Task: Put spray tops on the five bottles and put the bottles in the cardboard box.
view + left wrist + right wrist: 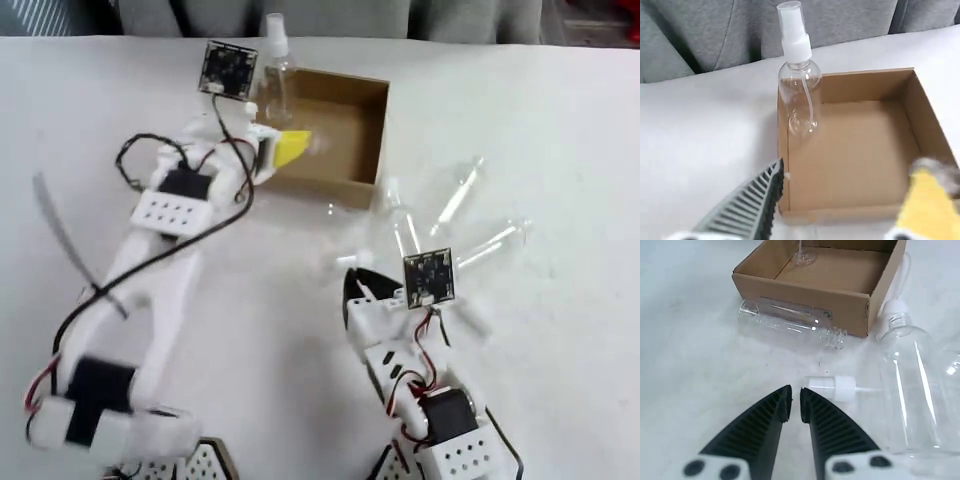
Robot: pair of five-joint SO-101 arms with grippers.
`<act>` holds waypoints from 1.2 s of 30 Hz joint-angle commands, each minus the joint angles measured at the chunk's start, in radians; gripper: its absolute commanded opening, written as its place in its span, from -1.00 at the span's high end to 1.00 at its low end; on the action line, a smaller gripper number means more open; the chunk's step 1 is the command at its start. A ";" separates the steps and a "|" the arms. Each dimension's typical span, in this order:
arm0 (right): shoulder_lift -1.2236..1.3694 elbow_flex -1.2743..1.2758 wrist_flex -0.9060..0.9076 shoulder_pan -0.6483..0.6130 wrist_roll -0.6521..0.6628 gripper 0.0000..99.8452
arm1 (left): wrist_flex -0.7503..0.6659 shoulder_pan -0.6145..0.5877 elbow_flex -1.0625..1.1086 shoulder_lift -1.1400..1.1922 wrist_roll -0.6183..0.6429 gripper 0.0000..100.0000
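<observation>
A capped clear bottle stands upright in a far corner of the cardboard box, with its spray top on. My left gripper hovers open over the box's near side, with nothing between its grey and yellow fingers. Close in front of my right gripper, which is shut and empty, a loose white spray top lies on the table. An open-necked bottle lies along the box wall. Another uncapped bottle lies beside the spray top.
Several uncapped clear bottles lie fanned out on the white table to the right of the box. Grey upholstery runs along the table's far edge. The left arm's cables loop over the table on the left.
</observation>
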 commanded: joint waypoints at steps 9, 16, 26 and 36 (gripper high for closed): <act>-0.012 0.009 -0.002 0.027 0.011 0.97 | 0.308 0.048 0.201 -0.429 -0.005 0.90; -0.013 0.008 -0.188 0.260 0.011 0.97 | 0.310 0.162 0.387 -0.492 -0.098 0.94; -0.012 0.008 -0.220 0.403 0.011 0.97 | 0.387 0.219 0.259 -0.371 -0.809 0.94; -0.007 0.008 -0.199 0.401 0.083 0.97 | 0.367 0.225 -0.011 0.019 -0.974 0.72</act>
